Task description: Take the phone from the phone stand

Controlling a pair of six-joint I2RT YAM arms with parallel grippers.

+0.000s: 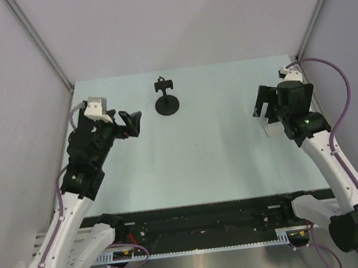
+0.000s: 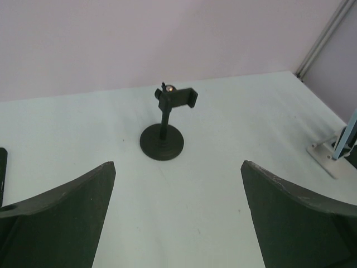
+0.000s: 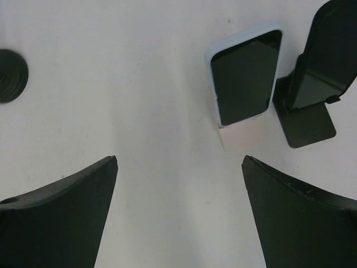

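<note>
A dark-screened phone in a pale blue case (image 3: 245, 78) is leaned back on a small white wedge-shaped stand (image 3: 241, 137) at the right of the pale green table (image 1: 221, 161). It appears to be rested there rather than clamped. The right gripper (image 3: 178, 162) is held above the table short of it, fingers spread wide and empty, probably so the phone can be straddled. A black angled stand (image 3: 309, 95) is set just beside the phone. The left gripper (image 2: 178, 167), likewise spread and empty, is pointed at a black round-based clamp stand (image 2: 163, 139) at far centre, where no phone is carried.
</note>
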